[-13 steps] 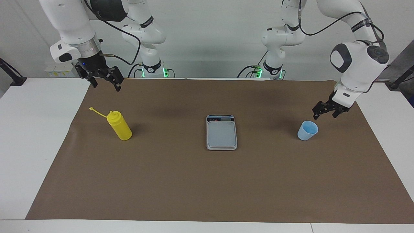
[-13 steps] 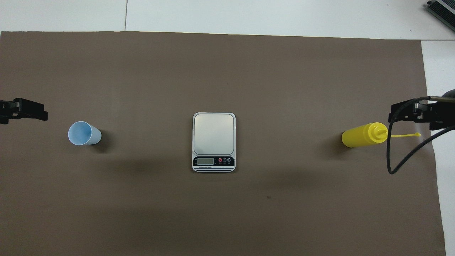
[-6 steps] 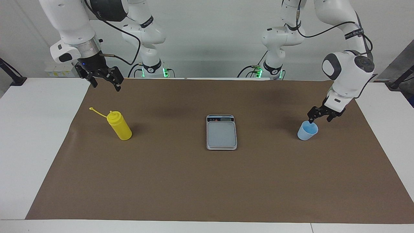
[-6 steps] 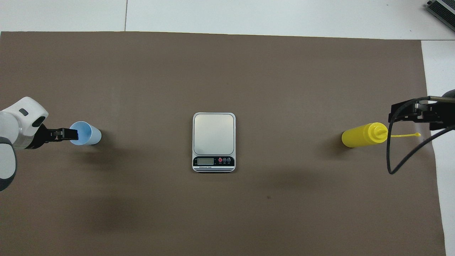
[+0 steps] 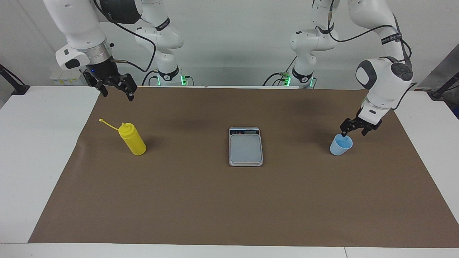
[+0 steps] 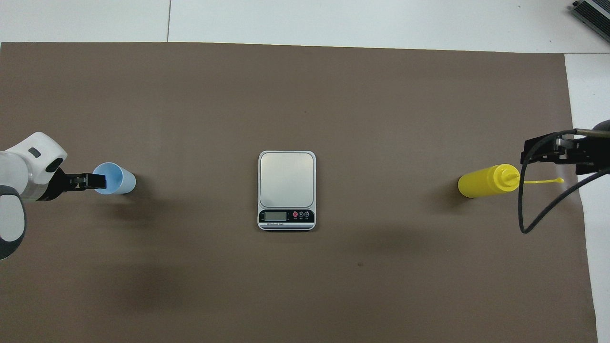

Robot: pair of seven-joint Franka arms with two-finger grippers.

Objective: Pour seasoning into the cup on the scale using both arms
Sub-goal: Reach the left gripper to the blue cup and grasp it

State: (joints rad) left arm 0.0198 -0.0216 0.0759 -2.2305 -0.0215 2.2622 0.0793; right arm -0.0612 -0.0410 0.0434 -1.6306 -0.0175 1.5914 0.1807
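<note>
the left gripper (image 5: 353, 132) hung spread wide at the cup's (image 5: 340, 145) rim. the right gripper (image 5: 114, 88), also wide, waited above the brown mat (image 5: 229, 200), near the seasoning (image 5: 132, 139).

Facing view: high, across the table, looking at both arm bases. Overhead view: steeply down from the robots' end. The 2 views share the brown mat (image 5: 229, 200) and scale (image 6: 286, 190).

The left arm bends steeply down, its left gripper (image 5: 353, 130) low with fingers spread apart. The right arm waits raised, its right gripper (image 5: 115, 90) splayed wide, pointing downward.
</note>
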